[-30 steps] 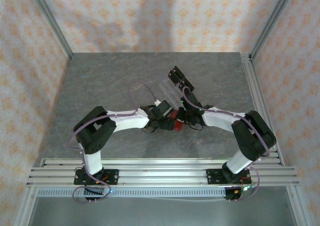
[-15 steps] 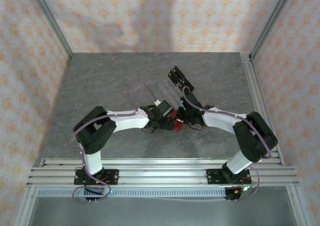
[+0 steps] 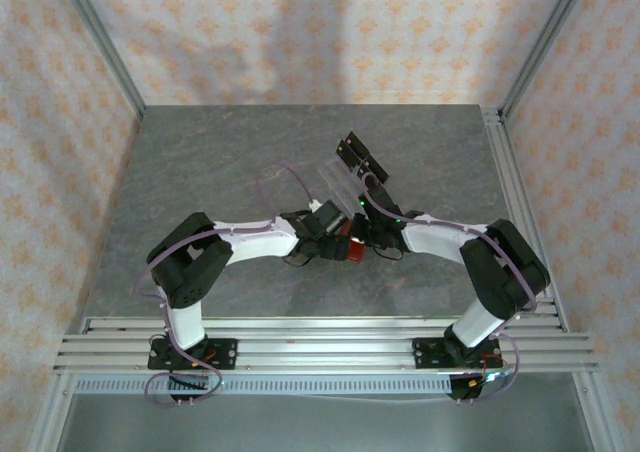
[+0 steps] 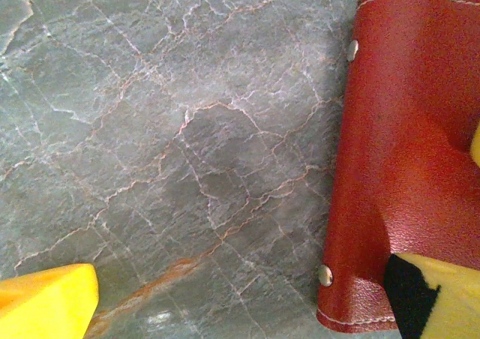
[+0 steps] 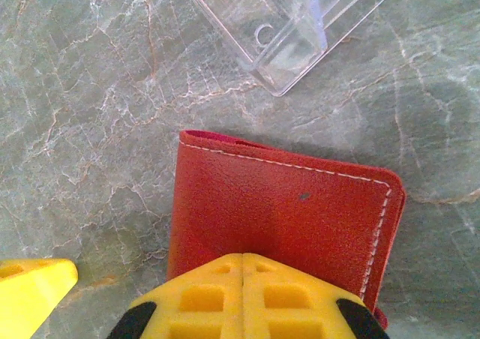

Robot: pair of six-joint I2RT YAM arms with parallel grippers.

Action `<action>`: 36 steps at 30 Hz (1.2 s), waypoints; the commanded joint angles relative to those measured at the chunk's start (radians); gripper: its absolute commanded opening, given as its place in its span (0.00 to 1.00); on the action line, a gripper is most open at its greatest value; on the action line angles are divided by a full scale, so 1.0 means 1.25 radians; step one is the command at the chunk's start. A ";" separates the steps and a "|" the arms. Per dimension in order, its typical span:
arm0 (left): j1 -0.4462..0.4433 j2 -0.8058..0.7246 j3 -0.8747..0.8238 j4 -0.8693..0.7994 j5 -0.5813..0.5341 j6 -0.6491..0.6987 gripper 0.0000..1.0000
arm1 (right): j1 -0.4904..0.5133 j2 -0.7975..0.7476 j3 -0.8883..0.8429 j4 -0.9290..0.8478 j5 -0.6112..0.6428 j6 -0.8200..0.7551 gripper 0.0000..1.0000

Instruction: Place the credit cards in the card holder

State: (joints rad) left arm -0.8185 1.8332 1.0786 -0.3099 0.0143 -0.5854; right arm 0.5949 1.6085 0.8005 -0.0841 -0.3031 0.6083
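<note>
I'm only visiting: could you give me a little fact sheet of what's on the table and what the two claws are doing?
Surface: grey marbled table
Card holder: red wallet, lying flat
Left gripper: open, one finger over the wallet's edge, the other over bare table
Right gripper: shut, fingertips over the wallet
Nearby: clear plastic stand, apart from the wallet

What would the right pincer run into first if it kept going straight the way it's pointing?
The flat red leather card holder; the shut right pincer points right onto it, seemingly touching, though depth is unclear. The clear plastic stand lies beyond.
</note>
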 commanded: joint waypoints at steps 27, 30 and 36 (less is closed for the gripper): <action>-0.010 0.054 -0.021 -0.016 0.019 -0.005 1.00 | 0.009 -0.034 -0.014 -0.022 0.012 -0.006 0.00; -0.009 0.053 -0.025 -0.012 0.020 -0.008 1.00 | 0.009 -0.034 -0.003 -0.032 0.012 -0.007 0.00; -0.010 0.056 -0.025 -0.011 0.021 -0.011 1.00 | 0.009 -0.040 0.012 -0.049 0.014 -0.013 0.00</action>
State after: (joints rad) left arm -0.8185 1.8336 1.0786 -0.3099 0.0139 -0.5854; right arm 0.5995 1.5681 0.7856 -0.1173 -0.2886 0.6041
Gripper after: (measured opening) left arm 0.998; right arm 0.041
